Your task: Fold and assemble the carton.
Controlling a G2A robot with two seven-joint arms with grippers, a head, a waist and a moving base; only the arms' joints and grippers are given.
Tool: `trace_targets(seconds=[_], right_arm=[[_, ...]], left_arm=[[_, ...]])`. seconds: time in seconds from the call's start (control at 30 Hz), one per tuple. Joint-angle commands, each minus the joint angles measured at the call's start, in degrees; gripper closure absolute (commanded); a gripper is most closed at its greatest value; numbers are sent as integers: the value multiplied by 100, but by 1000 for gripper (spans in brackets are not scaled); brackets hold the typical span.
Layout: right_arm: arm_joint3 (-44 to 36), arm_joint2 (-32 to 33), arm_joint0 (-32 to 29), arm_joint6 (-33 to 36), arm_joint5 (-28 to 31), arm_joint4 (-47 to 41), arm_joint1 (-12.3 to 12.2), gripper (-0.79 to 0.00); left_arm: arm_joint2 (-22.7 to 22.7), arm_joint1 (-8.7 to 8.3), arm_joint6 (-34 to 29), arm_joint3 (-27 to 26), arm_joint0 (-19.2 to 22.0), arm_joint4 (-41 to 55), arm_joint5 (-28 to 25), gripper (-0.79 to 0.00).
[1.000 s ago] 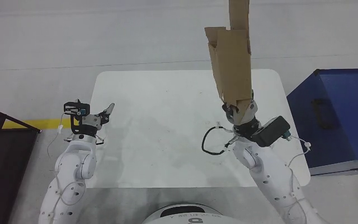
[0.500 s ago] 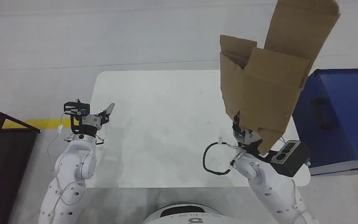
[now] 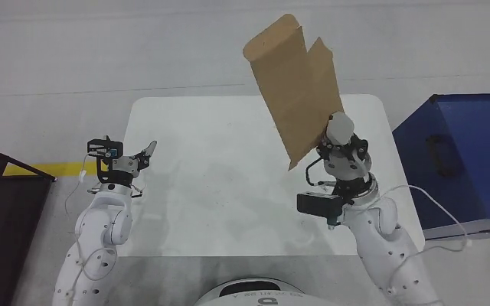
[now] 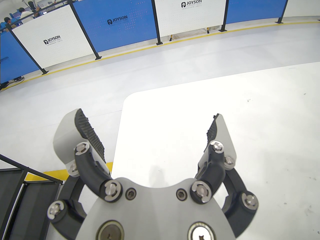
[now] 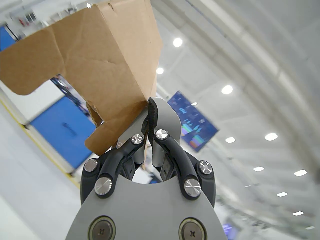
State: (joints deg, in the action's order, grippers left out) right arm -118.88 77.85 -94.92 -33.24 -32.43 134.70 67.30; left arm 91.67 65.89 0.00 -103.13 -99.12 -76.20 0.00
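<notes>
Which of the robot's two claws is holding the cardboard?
The right gripper: it is pinched shut on an edge of the carton, holding it up above the table. The left gripper is open and empty, at the table's left edge.

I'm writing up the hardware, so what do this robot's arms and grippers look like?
The left arm and right arm are glossy white, built of rounded segments; a black cable loops by the right wrist. The left gripper and right gripper match: grey metal plate, black curved links with silver screws, pale fingers with black ribbed pads.
</notes>
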Motion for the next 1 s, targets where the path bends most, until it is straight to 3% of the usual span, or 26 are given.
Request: trace_targets(seconds=[0.0, 0.13, 0.3, 0.53, 0.6, 0.7, 0.8, 0.97], right_arm=[[-149, 197, -102, 402, -737, 1545, 22, 0], [-352, 489, -233, 1410, -1365, 3978, 125, 0], [-220, 1158, -215, 887, -1726, 4130, 241, 0], [-166, 1381, -284, 516, -1893, 4130, 550, 0], [-127, 1107, -381, 656, -1505, 4130, 641, 0], [-71, 385, -463, 1024, -466, 3904, 727, 0], [109, -83, -336, 870, 845, 2487, 742, 0], [567, -160, -122, 452, 3036, -656, 737, 0]], left_arm=[[0, 0, 0, 0, 0, 0, 0, -785], [0, 0, 0, 0, 0, 0, 0, -785], [0, 0, 0, 0, 0, 0, 0, -785], [0, 0, 0, 0, 0, 0, 0, -785], [0, 0, 0, 0, 0, 0, 0, -785], [0, 0, 0, 0, 0, 0, 0, -785], [0, 0, 0, 0, 0, 0, 0, -785], [0, 0, 0, 0, 0, 0, 0, -785]])
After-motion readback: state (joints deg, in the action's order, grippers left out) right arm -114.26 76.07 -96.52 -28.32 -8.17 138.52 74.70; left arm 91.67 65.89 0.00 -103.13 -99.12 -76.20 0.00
